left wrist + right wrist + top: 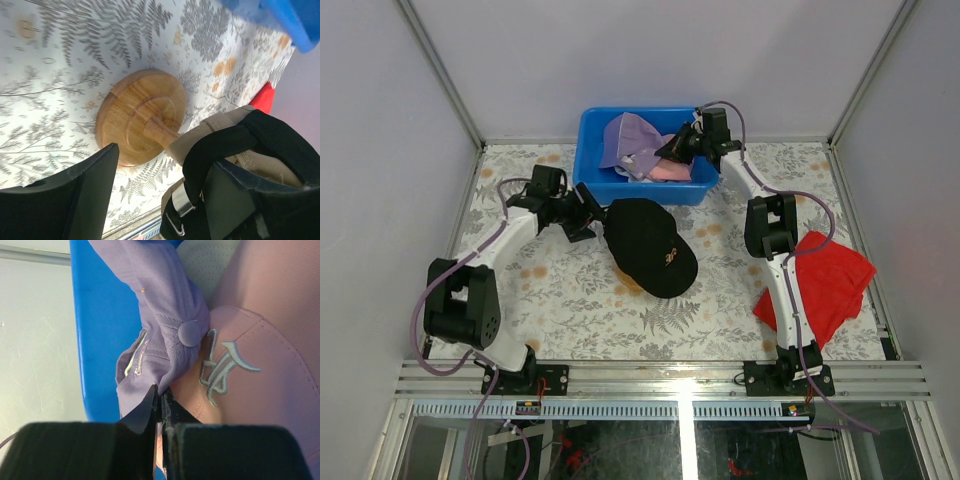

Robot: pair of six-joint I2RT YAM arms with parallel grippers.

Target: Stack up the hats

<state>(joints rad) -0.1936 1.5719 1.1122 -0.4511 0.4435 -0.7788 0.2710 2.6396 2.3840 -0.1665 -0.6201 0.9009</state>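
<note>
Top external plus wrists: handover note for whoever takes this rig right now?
Grippers: left gripper open, at the rim of the black cap, not clamped on it. The right gripper is shut, apparently pinching the lavender cap at its edge inside the blue bin.
Done: black cap sits over the tan cap on the wooden stand.
To do: lavender cap, the pink cap under it, and pale mesh fabric in the bin, maybe another cap.

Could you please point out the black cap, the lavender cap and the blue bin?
Black fabric cap with gold logo [638, 232]: top view, crown.
Lavender fabric cap [165, 300]: right wrist view, crown panel.
Blue plastic bin [588, 150]: top view, left wall.
</note>
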